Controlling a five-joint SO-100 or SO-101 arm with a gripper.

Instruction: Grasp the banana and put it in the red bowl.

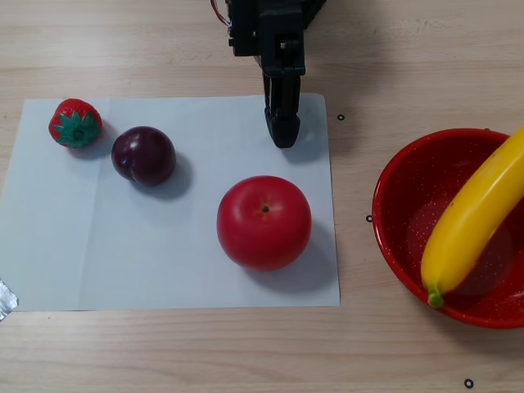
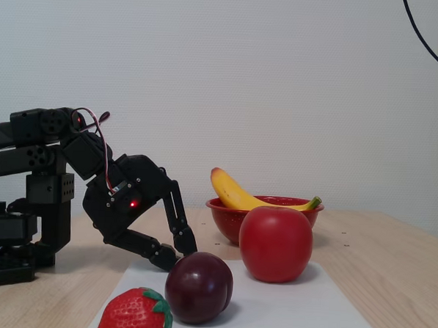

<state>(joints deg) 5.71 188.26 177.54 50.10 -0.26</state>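
The yellow banana [image 1: 471,221] lies across the red bowl [image 1: 409,192] at the right, its greenish stem end on the near rim and its other end running out of the other view. In the fixed view the banana [image 2: 236,194] rests on the red bowl [image 2: 227,216] behind the apple. My black gripper [image 1: 283,135] is shut and empty, low over the far edge of the white paper, well left of the bowl. It also shows in the fixed view [image 2: 179,254], tips near the table.
A white paper sheet [image 1: 123,262] carries a red apple [image 1: 264,222], a dark plum [image 1: 143,155] and a toy strawberry [image 1: 75,124]. The apple lies between the gripper and the front edge. The arm's base stands at the left of the fixed view [image 2: 17,227].
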